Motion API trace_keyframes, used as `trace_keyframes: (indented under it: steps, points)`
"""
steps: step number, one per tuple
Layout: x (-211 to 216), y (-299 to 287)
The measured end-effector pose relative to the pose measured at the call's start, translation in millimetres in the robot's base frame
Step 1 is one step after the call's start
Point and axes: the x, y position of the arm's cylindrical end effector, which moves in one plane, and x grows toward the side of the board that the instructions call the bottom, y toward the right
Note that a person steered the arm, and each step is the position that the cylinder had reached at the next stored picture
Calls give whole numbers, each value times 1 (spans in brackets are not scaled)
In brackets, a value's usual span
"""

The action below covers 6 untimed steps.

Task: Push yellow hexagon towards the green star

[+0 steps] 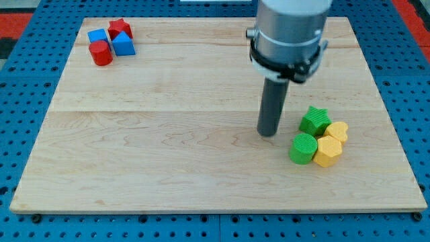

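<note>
The yellow hexagon (pixel 328 152) lies at the view's lower right on the wooden board (pixel 168 161). It touches a second, smaller yellow block (pixel 336 131) just above it and a green cylinder (pixel 303 148) at its left. The green star (pixel 314 121) sits just above these, touching the cylinder and the smaller yellow block. My tip (pixel 269 132) rests on the board to the left of the green star and up-left of the green cylinder, a short gap away from both.
At the view's top left stands a cluster: a red star (pixel 119 28), a blue cube (pixel 97 35), a blue triangular block (pixel 123 45) and a red cylinder (pixel 101 53). The board lies on a blue pegboard (pixel 27 101).
</note>
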Motion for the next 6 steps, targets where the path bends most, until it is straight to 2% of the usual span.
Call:
trace_keyframes:
  steps: [1,2,3,6]
  points:
    - [70,43]
    - [97,71]
    - [82,106]
    - [11,124]
